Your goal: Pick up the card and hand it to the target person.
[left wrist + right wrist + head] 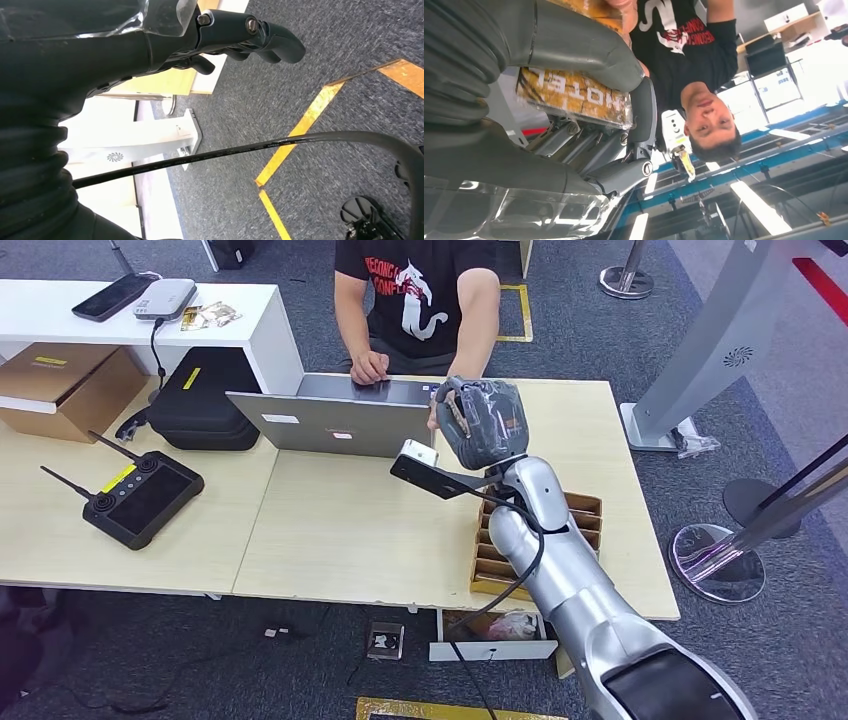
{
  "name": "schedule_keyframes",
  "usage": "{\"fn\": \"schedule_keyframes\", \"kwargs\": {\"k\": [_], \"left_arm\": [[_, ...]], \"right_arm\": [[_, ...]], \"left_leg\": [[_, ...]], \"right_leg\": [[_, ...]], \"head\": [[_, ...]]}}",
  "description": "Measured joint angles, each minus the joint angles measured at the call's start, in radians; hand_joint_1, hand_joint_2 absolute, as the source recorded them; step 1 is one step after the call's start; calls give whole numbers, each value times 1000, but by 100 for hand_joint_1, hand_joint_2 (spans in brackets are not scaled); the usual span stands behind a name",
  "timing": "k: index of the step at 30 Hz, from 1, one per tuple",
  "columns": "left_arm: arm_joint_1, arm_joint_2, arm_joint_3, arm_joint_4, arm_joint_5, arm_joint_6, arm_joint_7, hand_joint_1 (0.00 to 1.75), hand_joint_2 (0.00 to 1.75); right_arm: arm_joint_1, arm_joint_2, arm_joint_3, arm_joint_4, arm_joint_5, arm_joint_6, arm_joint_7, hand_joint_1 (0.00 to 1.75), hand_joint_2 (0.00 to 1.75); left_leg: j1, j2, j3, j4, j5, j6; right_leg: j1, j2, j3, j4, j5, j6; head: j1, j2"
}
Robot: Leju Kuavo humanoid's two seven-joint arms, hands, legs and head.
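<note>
Floor: grey carpet [560, 310], yellow tape lines [295, 137].
Bench: pale wood top [330, 530]; white desk [240, 315] behind it on the left.
Right side: silver gate post [700, 350], round stanchion bases [715, 560].
Light: long ceiling strips [759, 207].

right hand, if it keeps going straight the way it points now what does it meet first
Most likely the person behind the laptop: the right hand, holding the card, is raised toward that person's forearm, though depth is unclear.

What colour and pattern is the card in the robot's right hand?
Golden-brown card with dark mottling and pale lettering, clearest in the right wrist view.
</note>
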Motion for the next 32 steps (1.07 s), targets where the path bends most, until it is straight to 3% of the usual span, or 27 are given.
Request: {"fn": "schedule_keyframes", "kwargs": {"k": [7, 10, 11, 14, 15, 32], "left_arm": [[1, 5, 22, 0, 31, -14, 4, 0, 0], [1, 6, 30, 0, 43, -23, 15, 0, 0], [1, 7, 33, 0, 47, -25, 20, 0, 0], [1, 8, 43, 0, 54, -33, 29, 0, 0], [1, 8, 46, 0, 56, -35, 31, 0, 0], [0, 14, 59, 0, 70, -50, 43, 0, 0]], "right_arm": [[-38, 3, 0, 100, -1, -6, 38, 171, 175], [-49, 2, 0, 132, -2, -7, 51, 149, 175], [-53, 1, 0, 140, -2, -7, 53, 122, 175], [-60, -2, 0, 161, -2, -8, 54, 16, 175], [-61, -3, 0, 166, -3, -8, 54, 1, 175], [-87, -47, -8, 179, -22, -16, 33, 0, 175]], "left_leg": [[0, 0, 0, 0, 0, 0], [0, 0, 0, 0, 0, 0], [0, 0, 0, 0, 0, 0], [0, 0, 0, 0, 0, 0], [0, 0, 0, 0, 0, 0], [0, 0, 0, 1, 0, 0]], "right_leg": [[0, 0, 0, 0, 0, 0], [0, 0, -1, 0, 0, 0], [0, 0, -1, 0, 0, 0], [0, 0, -1, 0, 0, 0], [0, 0, -1, 0, 0, 0], [0, 1, -2, 0, 0, 0]], "head": [[0, 0], [0, 0], [0, 0], [0, 0], [0, 0], [0, 0]]}}
